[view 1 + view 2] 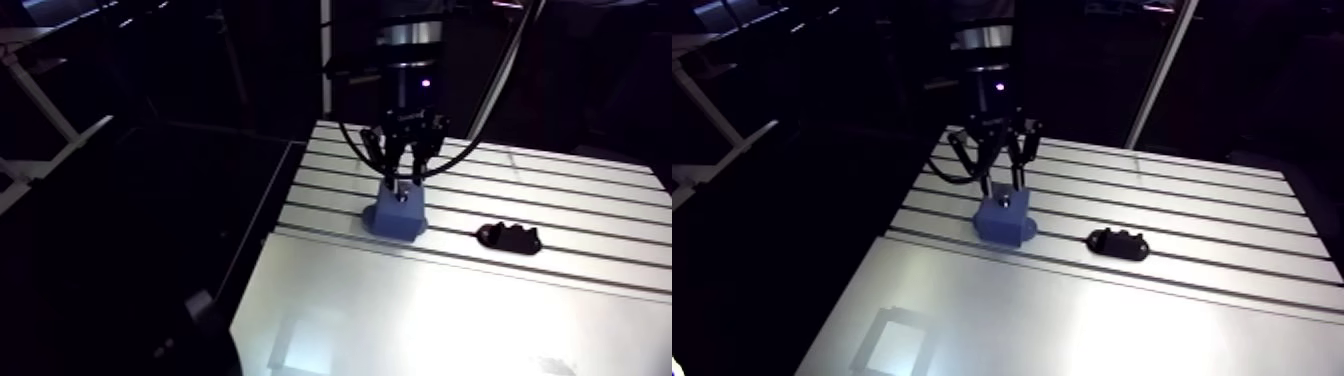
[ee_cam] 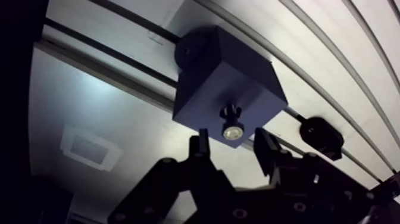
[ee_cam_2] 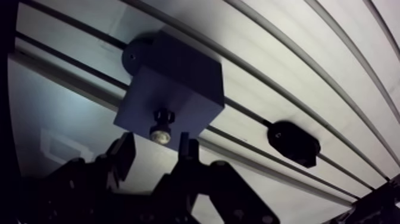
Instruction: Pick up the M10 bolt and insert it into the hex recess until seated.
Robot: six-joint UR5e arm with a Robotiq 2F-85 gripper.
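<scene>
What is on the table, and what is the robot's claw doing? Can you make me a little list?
table: slotted aluminium
block: blue, sitting on the table
bolt: standing up in the top of the block
gripper: just above the block, one finger on each side of the bolt, with gaps showing
black part: lying on the table beside the block, not touching it
</scene>
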